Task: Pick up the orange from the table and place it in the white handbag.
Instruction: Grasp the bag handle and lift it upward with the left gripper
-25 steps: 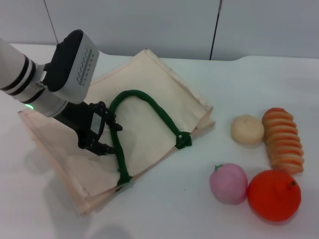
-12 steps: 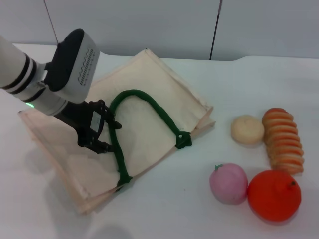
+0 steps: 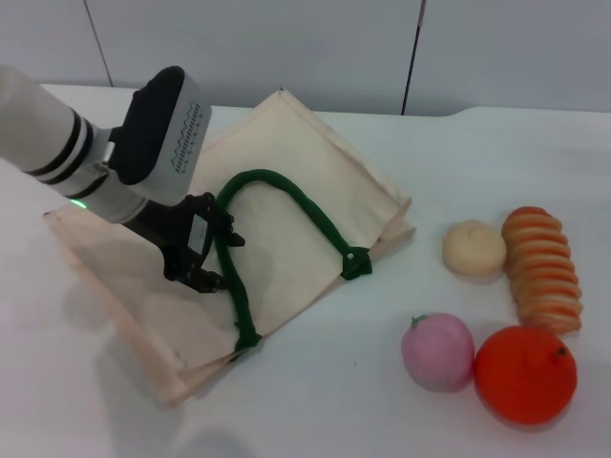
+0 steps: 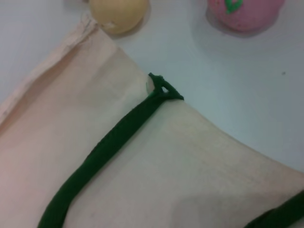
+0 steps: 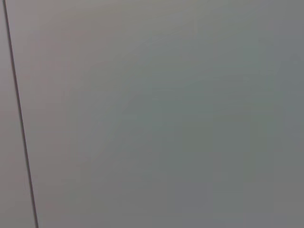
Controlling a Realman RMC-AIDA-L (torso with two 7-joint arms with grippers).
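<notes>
The orange (image 3: 525, 374), round and bright orange-red with a small stem nub, rests on the white table (image 3: 363, 410) at the front right. The white handbag (image 3: 286, 162) lies flat at the centre left, its dark green handle (image 3: 286, 191) arching over the fabric. My left gripper (image 3: 212, 256) is down on the bag at the handle's left strand and is open. The left wrist view shows the handbag (image 4: 95, 118) and the handle (image 4: 118, 137) up close. My right gripper is out of view; its wrist camera faces a grey wall.
A pink round fruit (image 3: 437, 351) touches the orange on its left. Behind them lie a ridged orange-and-cream loaf (image 3: 542, 269) and a cream round bun (image 3: 474, 248). The pink fruit (image 4: 244, 12) and the bun (image 4: 118, 12) also show in the left wrist view.
My left arm has shifted right and a little forward, and the handbag with its handle has slid slightly right with it. The fruits have not moved.
</notes>
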